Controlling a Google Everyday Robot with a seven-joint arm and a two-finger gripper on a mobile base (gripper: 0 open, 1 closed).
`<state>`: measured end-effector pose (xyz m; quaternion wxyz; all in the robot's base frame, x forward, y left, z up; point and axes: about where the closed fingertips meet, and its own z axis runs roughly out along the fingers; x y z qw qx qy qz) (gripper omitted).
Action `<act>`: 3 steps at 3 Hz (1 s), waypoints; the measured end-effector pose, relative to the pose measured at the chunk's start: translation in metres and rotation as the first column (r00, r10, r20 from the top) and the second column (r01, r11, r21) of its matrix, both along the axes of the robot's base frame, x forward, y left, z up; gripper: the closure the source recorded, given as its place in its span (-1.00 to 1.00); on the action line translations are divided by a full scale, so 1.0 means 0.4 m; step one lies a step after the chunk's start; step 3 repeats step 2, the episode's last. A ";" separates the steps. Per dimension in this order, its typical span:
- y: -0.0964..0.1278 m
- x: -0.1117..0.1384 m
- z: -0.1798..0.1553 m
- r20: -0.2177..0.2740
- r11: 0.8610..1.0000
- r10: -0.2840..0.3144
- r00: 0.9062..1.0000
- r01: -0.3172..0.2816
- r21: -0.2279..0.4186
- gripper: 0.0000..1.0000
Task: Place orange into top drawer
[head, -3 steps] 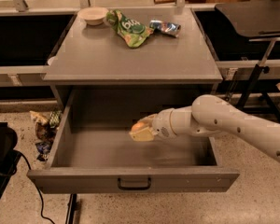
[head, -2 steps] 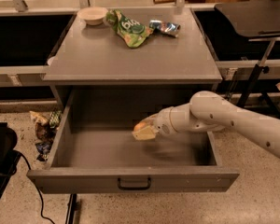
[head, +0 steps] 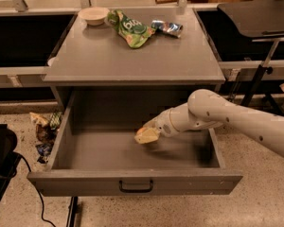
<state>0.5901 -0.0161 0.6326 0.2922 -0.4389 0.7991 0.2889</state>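
Observation:
The top drawer (head: 132, 182) is pulled wide open below the grey cabinet top, its black handle (head: 136, 187) at the middle of the front panel. My arm reaches in from the right. My gripper (head: 146, 135) hangs inside the drawer, a little above its floor near the middle. Its tip looks pale yellow. I cannot make out the orange as a separate thing; it may be hidden at the gripper's tip. The visible drawer floor is bare.
On the cabinet top (head: 132, 56) lie a cream bowl (head: 93, 15), a green snack bag (head: 130, 28) and a small blue-silver can (head: 166, 27). Litter lies on the floor at the drawer's left (head: 43, 131). A black stand (head: 258, 22) is at the right.
My gripper has shifted slightly to the right inside the drawer. The drawer and the things on top have not moved.

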 end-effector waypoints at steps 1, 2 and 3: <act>0.001 0.001 0.000 -0.008 1.000 0.008 1.000 -0.008 -0.028 -1.00; -0.015 -0.006 0.046 0.044 1.000 -0.018 0.999 0.017 0.026 -1.00; -0.015 -0.006 0.046 0.044 1.000 -0.018 0.999 0.017 0.026 -1.00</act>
